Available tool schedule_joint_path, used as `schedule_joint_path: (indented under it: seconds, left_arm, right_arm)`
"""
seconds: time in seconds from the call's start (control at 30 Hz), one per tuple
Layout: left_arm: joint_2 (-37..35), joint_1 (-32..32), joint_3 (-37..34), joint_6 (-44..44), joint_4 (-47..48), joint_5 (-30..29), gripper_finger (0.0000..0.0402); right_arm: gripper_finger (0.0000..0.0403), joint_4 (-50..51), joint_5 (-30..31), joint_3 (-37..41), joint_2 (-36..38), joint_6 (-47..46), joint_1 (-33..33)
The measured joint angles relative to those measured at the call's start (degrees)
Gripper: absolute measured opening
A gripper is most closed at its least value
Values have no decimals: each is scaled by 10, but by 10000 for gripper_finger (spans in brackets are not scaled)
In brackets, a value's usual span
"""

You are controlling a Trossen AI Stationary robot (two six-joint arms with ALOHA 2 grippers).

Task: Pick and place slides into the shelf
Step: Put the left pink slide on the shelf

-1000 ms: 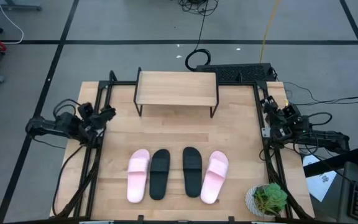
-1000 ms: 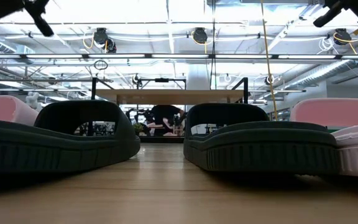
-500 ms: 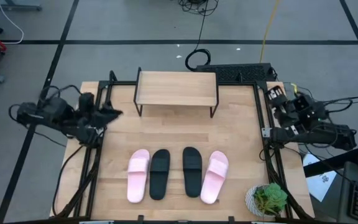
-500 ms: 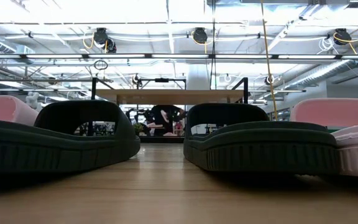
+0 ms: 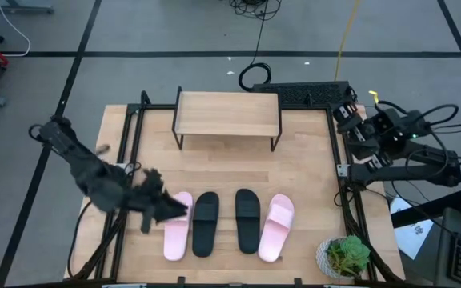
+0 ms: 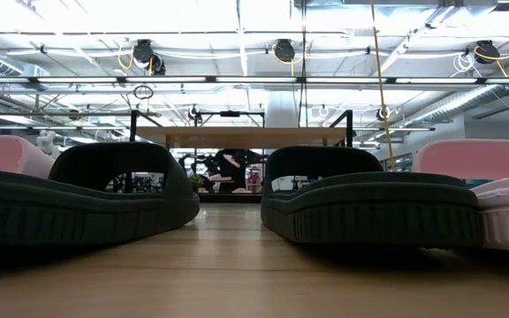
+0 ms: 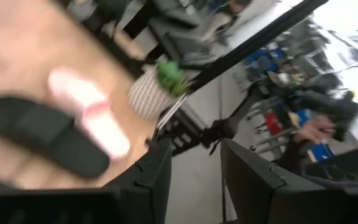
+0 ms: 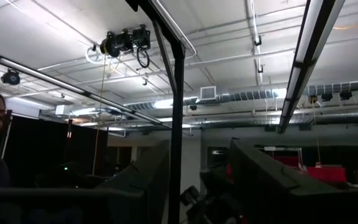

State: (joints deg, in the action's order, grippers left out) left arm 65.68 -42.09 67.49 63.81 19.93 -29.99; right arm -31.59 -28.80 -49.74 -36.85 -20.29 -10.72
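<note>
Four slides lie in a row on the table (image 5: 310, 176), well in front of the shelf (image 5: 227, 114): a pink one (image 5: 177, 226), two black ones (image 5: 206, 223) (image 5: 247, 220), and a second pink one (image 5: 275, 227), toes toward the shelf. A potted plant (image 5: 344, 257) stands beside the second pink slide, at the table's near right corner, and a black keyboard-like box (image 5: 306, 93) sits just behind the shelf's right end. Nothing lies between the row and the shelf, and the shelf top carries nothing. From table height the two black slides (image 6: 78, 199) (image 6: 369, 203) fill the foreground, with the shelf (image 6: 241, 136) seen between them, far back. The left arm reaches in from the table's left edge, stretched high and slanted, its gripper (image 5: 162, 210) well above the table, over the first pink slide as seen from above, blurred; its wrist camera shows the two fingers (image 7: 148, 177) set apart with a gap between them, a black slide (image 7: 39, 134), a pink slide (image 7: 92, 121) and the plant (image 7: 157, 87) beyond. The right arm waits folded off the table's right edge, level with the shelf, gripper (image 5: 349, 120) tilted up; its fingers (image 8: 253, 171) stand apart against the ceiling
</note>
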Motion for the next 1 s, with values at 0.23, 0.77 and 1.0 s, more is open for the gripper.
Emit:
schedule_joint_path:
  seconds: [0.23, 0.77, 1.0]
  left_arm:
    - [78, -88, 5, 244, 101, -35, 136]
    - [237, -164, 5, 534, 350, 84, 136]
    - [303, -145, 5, 534, 382, 74, 136]
  right_arm:
    - [155, 27, 0, 0, -5, 1, 0]
    - [155, 59, 0, -1, -5, 25, 0]
    - [155, 62, 2, -1, -5, 49, 0]
